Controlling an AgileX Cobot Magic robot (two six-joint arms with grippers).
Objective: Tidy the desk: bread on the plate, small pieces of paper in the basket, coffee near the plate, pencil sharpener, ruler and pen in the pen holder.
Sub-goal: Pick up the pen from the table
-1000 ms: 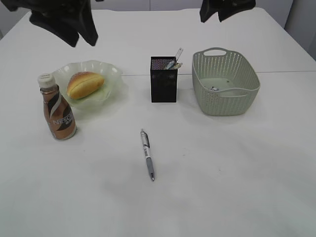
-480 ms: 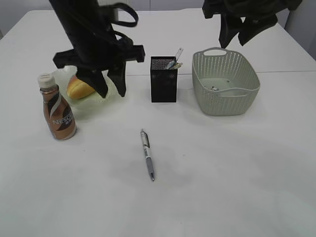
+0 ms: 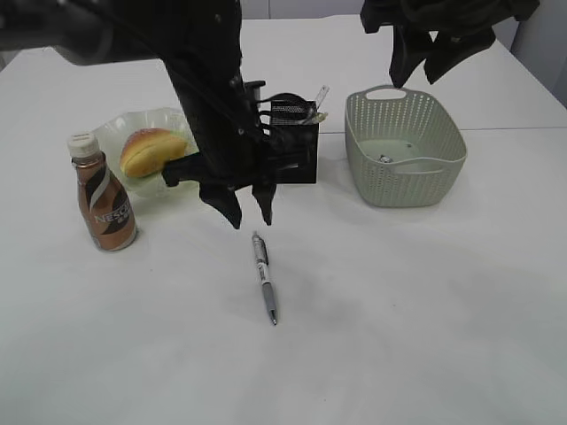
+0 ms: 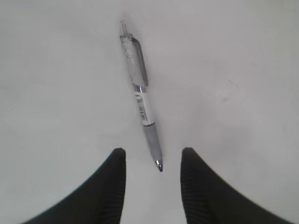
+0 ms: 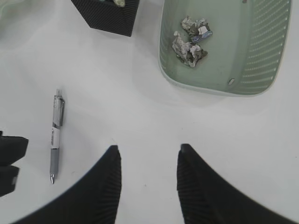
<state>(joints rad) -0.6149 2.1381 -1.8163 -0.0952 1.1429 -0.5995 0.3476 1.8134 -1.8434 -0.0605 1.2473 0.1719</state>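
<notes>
A grey and clear pen (image 3: 264, 276) lies on the white table in front of the black mesh pen holder (image 3: 297, 150). My left gripper (image 3: 250, 215) hangs open just above the pen's upper end; in the left wrist view the pen (image 4: 140, 93) points between the open gripper (image 4: 153, 154). Bread (image 3: 151, 149) lies on the pale green plate (image 3: 190, 119), with the coffee bottle (image 3: 104, 195) beside it. Crumpled paper pieces (image 5: 190, 39) lie in the green basket (image 3: 405, 146). My right gripper (image 3: 416, 66) is open and empty, high above the basket; its own view (image 5: 147, 151) shows bare table between its jaws.
The pen holder holds a few items sticking out at its top right (image 3: 312, 108). The pen also shows in the right wrist view (image 5: 55, 137), with the pen holder's corner (image 5: 110, 16) and the basket (image 5: 219, 88).
My left arm has swung from beside the plate down and right, and now hangs open over the pen. The right arm has hardly moved.
</notes>
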